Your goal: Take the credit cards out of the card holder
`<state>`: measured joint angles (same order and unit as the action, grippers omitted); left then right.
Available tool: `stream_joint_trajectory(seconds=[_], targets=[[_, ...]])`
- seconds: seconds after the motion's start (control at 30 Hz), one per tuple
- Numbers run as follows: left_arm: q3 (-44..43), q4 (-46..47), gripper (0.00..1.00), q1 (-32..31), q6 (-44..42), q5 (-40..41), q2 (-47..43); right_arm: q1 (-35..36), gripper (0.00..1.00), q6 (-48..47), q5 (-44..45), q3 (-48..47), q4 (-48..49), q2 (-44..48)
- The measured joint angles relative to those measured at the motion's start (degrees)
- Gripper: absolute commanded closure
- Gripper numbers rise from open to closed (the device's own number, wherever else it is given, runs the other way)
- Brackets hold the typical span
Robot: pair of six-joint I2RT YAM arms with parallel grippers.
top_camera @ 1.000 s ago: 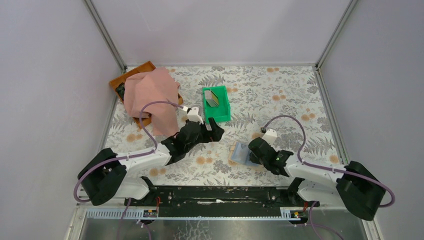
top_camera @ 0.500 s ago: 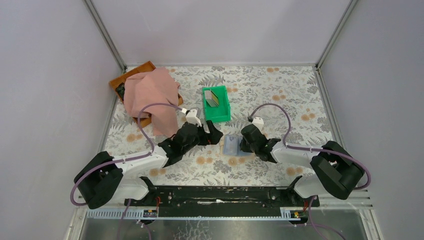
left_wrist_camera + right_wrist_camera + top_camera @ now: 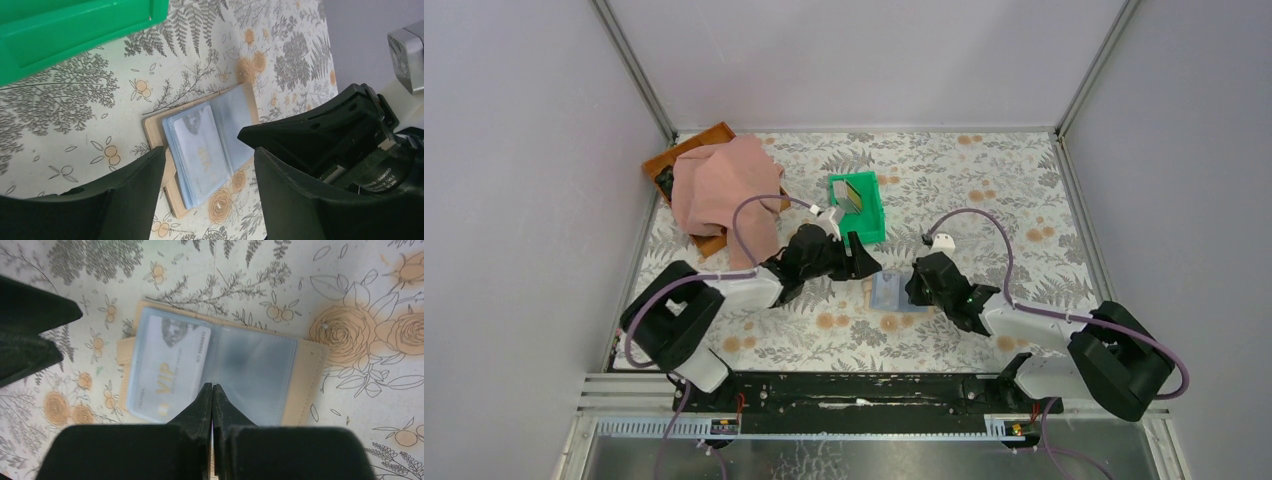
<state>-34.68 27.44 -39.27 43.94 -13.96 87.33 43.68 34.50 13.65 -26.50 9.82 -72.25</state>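
We find the card holder lying open and flat on the counter, near its middle, inner side up. Its cover shows as a tan border around two pale blue transparent sleeves, one on each side of the fold. In the right wrist view, the left-hand sleeve holds a silver credit card lettered VIP in gold, seated fully inside. More credit cards, one yellowish, stand leaning on edge in the green bin, just beyond the holder.
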Motion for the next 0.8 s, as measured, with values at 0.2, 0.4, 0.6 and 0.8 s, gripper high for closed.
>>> stream_joint_trajectory(seconds=[0.2,0.4,0.6,0.8], targets=[[-4.1,1.2,0.30,0.9,1.2,-6.7,7.1,0.0,1.00,-0.5,-2.0,3.1,2.4,-0.8],[-5.8,3.5,0.30,0.7,1.8,-8.8,9.7,-0.1,1.00,-0.3,-3.7,4.9,5.0,-1.3],[-5.8,3.4,0.29,-0.2,1.6,-8.5,10.4,-0.1,1.00,-0.2,-4.3,5.0,6.6,-2.3],[-6.8,2.1,0.29,-2.8,0.9,-6.6,12.3,-0.1,1.00,0.0,-4.3,5.0,6.8,-2.5]])
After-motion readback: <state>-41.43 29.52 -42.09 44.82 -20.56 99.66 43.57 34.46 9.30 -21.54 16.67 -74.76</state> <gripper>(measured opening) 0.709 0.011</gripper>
